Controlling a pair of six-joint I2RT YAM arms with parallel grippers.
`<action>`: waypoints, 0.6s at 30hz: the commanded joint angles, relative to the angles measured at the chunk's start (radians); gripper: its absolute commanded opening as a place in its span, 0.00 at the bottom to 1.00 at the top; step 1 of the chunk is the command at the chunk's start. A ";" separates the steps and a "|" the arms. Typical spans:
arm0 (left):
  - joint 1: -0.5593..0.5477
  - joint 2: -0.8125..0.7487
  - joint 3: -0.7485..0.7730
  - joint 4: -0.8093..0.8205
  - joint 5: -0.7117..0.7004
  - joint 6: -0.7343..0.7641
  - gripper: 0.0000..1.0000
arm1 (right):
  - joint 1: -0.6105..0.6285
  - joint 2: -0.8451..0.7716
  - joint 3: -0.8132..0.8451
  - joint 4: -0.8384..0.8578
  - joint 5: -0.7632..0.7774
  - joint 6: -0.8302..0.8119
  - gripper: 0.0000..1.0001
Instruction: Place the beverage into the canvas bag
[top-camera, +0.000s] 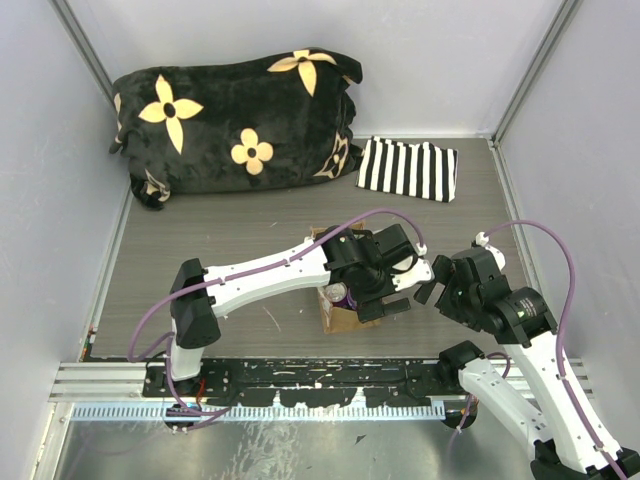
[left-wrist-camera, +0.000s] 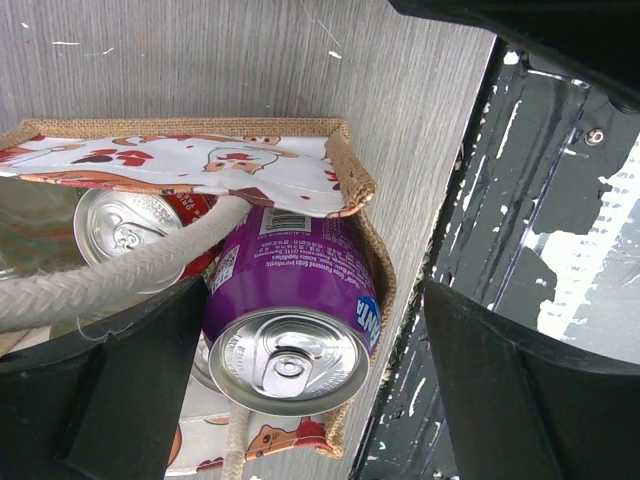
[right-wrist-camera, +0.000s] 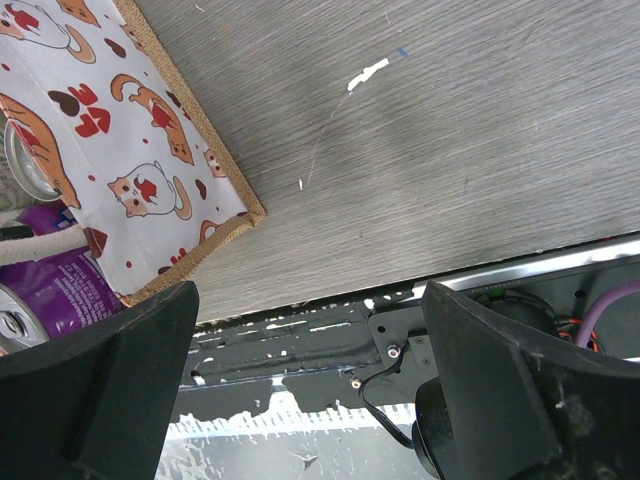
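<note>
Jaws of the left gripper (left-wrist-camera: 310, 295) stood released, spread wider than the purple can (left-wrist-camera: 290, 320), and you held it just above the mouth of the canvas bag (left-wrist-camera: 352, 170). The purple can was already inside the bag. It leaned with its silver top toward the left wrist camera and its side against the bag wall at 3 o'clock. I could not tell whether the finger at 9 o'clock touched it. At 10 o'clock from the purple can a second can (left-wrist-camera: 125, 228), with red on its side, showed its top in the same bag. A pale rope handle (left-wrist-camera: 110, 280) crossed between the two cans. The lining of the bag was white with printed cats. In the top view the bag sat on the table (top-camera: 200, 260) a little toward 6 o'clock from the centre, mostly hidden under your left arm. The right gripper (right-wrist-camera: 310, 300) was at 3 o'clock from the bag, just beside it. It was also released and held nothing, with only bare table and the black rail (right-wrist-camera: 300, 350) under it. At 11 o'clock, well apart, lay a black cushion (top-camera: 235, 120) with yellow flowers, and at 1 o'clock a striped cloth (top-camera: 408, 168).
</note>
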 joint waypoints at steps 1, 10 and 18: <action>-0.007 -0.028 0.032 0.038 -0.016 0.007 0.96 | 0.000 0.001 0.015 0.048 -0.007 0.004 1.00; 0.012 -0.031 0.033 0.046 -0.030 0.000 0.92 | 0.000 -0.005 0.007 0.049 -0.010 0.009 1.00; 0.019 -0.031 0.045 0.057 -0.048 -0.002 0.97 | 0.000 -0.005 0.004 0.052 -0.014 0.007 1.00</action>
